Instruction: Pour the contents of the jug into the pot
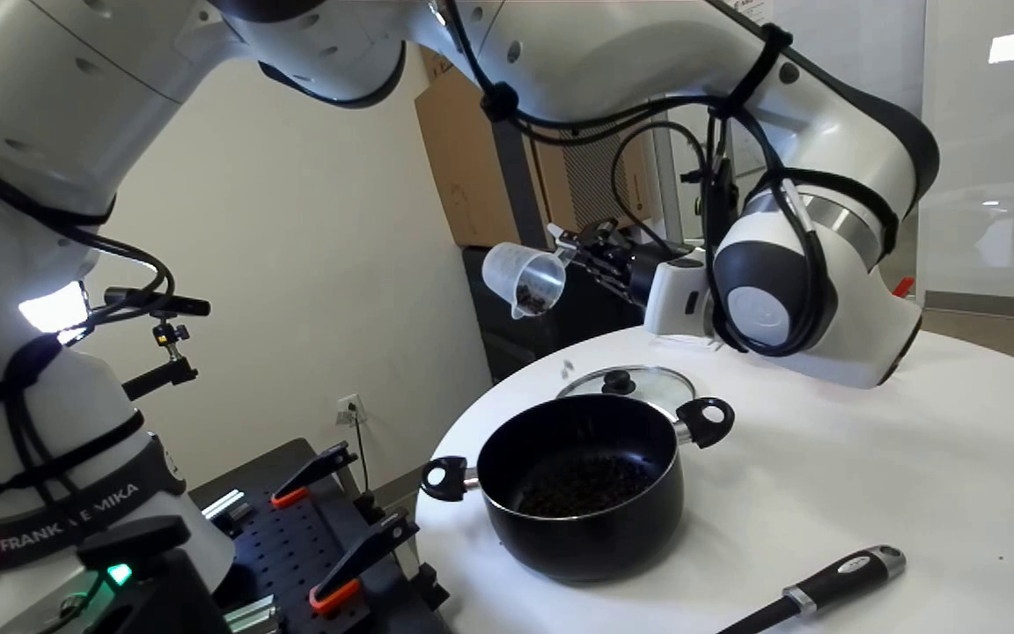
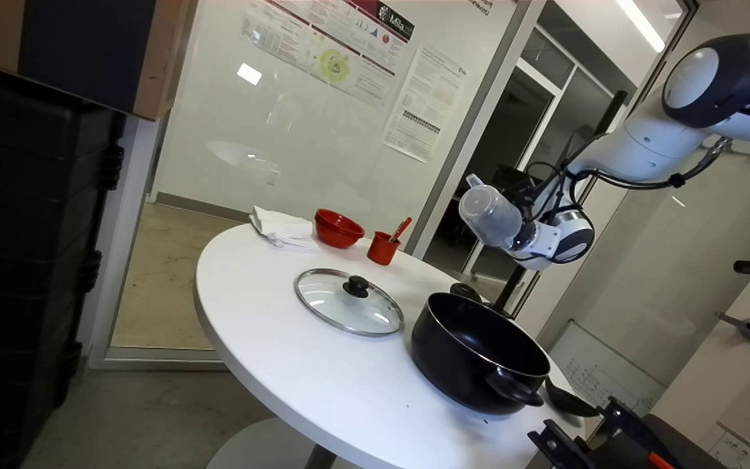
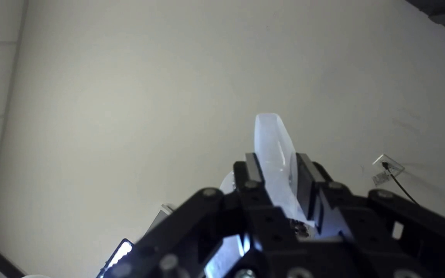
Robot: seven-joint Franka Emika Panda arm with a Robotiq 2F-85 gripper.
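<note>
Now the clear jug (image 1: 507,271) is up in the air above the black cooking pot (image 1: 586,550), well apart from it, tipped onto its side with the mouth slanting downward. The fingers (image 3: 307,181) are closed on its handle (image 3: 272,150), the gap between them no wider than the handle itself. Dark bits (image 1: 533,302) lie inside the jug by the spout, and dark pieces (image 1: 586,484) are spread over the pot's floor. The pot stands upright on the white tabletop (image 1: 824,458), with the glass lid (image 2: 349,303) just beside it, knob up. A black-handled utensil (image 1: 855,577) lies near the pot. Farther off, in an exterior view, are stacked red bowls (image 2: 337,231) and a red cup (image 2: 383,250).
</note>
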